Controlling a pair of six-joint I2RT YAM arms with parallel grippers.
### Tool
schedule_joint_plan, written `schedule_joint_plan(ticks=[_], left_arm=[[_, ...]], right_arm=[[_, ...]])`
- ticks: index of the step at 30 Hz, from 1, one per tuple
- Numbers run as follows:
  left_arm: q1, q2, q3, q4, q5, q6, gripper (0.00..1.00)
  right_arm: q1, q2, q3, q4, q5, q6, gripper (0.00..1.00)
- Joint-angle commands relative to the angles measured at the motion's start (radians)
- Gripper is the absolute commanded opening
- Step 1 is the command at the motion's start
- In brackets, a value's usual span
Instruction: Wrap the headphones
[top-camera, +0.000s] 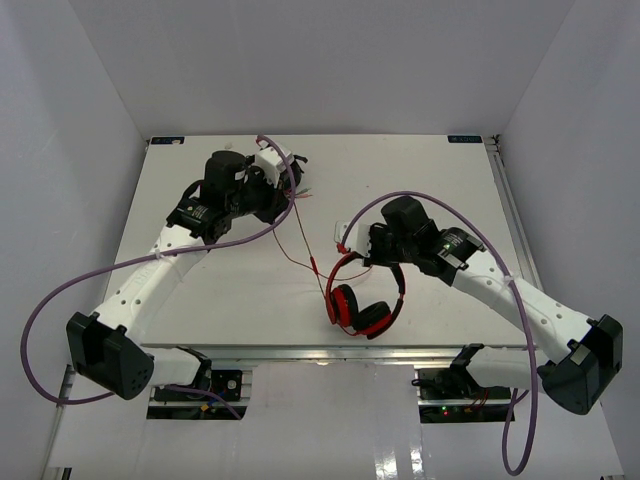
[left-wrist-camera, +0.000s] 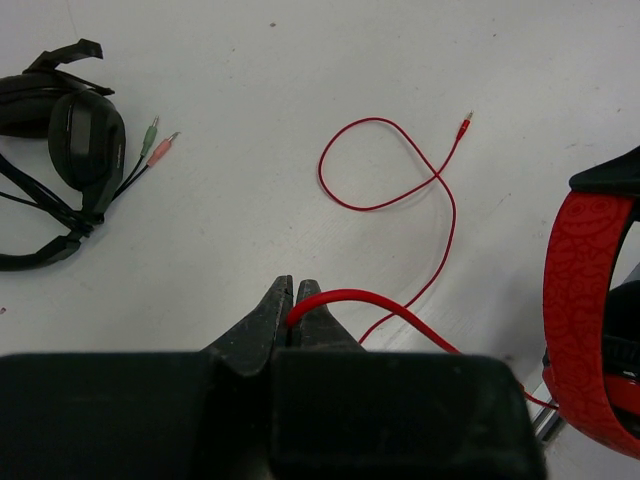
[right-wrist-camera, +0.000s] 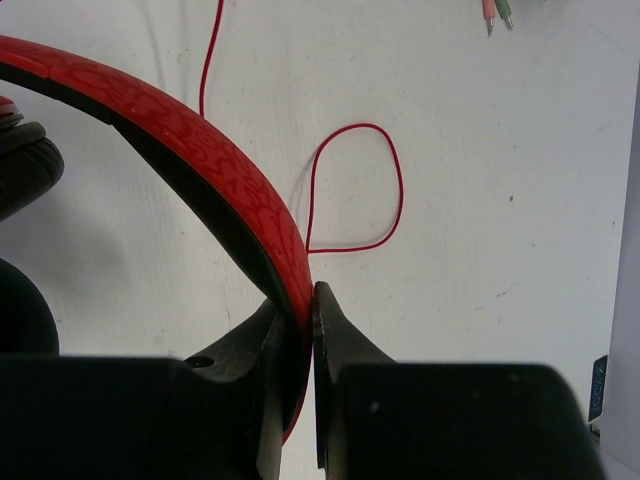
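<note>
White walls (top-camera: 320, 60) are closing in a white table (top-camera: 260, 310), and the headphones (top-camera: 365, 300) are sitting toward its near edge, a little right of centre. They are glossy red, with the ear cups (top-camera: 372, 318) side by side nearest the arm bases and the headband (right-wrist-camera: 200, 150) arching away toward the far side. The right gripper (right-wrist-camera: 298, 298) is clamping that patterned red headband edge-on, its jaws pressing on the band's outer and inner faces. The thin red cable (left-wrist-camera: 440, 200) is trailing from the headphones across the table toward the left and curling into one loose loop that is crossing over itself, with its small plug (left-wrist-camera: 466, 122) lying flat just beyond the loop. The left gripper (left-wrist-camera: 296, 290) is pinching a stretch of this cable between its closed tips, the cable arching up out of the jaws and running off toward the red headband. Farther out in the left wrist view, a smaller pair of black headphones (left-wrist-camera: 70, 150) is resting on the table, well apart from the red pair, with green and pink plugs (left-wrist-camera: 158, 143) lying just beside it. Purple cables (top-camera: 40, 330) are looping out from both arms.
</note>
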Motion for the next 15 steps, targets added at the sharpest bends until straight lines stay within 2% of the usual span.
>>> schedule_joint_plan(ticks=[1, 15], left_arm=[[-0.002, -0.033, 0.049, -0.017, 0.005, -0.001, 0.00], [-0.002, 0.026, 0.095, -0.042, 0.004, -0.016, 0.00]], right_arm=[[0.021, -0.010, -0.011, 0.065, 0.055, -0.028, 0.08], [0.085, 0.029, 0.038, 0.028, 0.028, -0.035, 0.08]])
